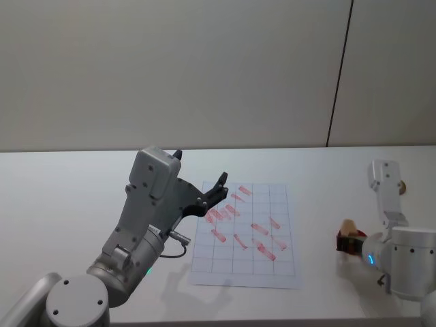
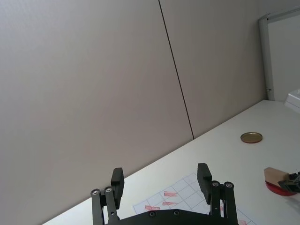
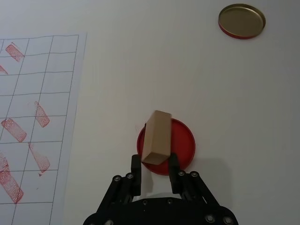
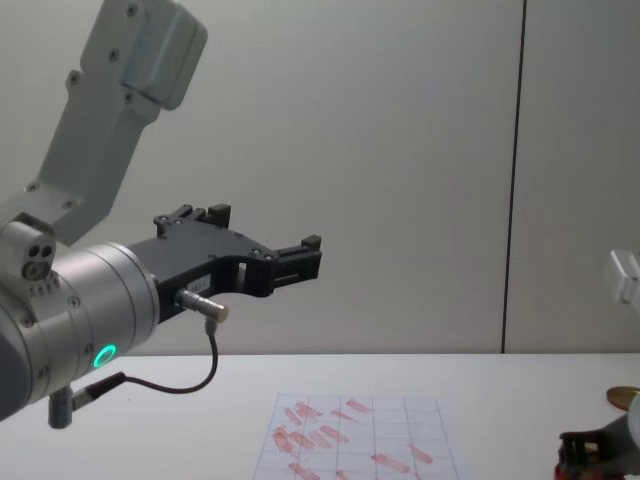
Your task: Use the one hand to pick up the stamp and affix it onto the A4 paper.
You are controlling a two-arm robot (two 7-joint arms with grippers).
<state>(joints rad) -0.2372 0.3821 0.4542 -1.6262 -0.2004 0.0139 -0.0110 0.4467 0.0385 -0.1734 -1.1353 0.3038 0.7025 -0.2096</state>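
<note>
- While the right gripper (image 3: 154,165) clamps the stamp (image 3: 156,137) over the red ink pad (image 3: 182,140), the A4 paper (image 1: 248,235) lies apart.
- Left gripper (image 2: 162,182) hangs above the surface (image 1: 61,197), fingers spread.

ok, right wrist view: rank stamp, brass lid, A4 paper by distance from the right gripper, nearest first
1. stamp: between the right gripper fingers, on the red ink pad.
2. A4 paper: off to one side.
3. brass lid: farthest, beyond the pad.
</note>
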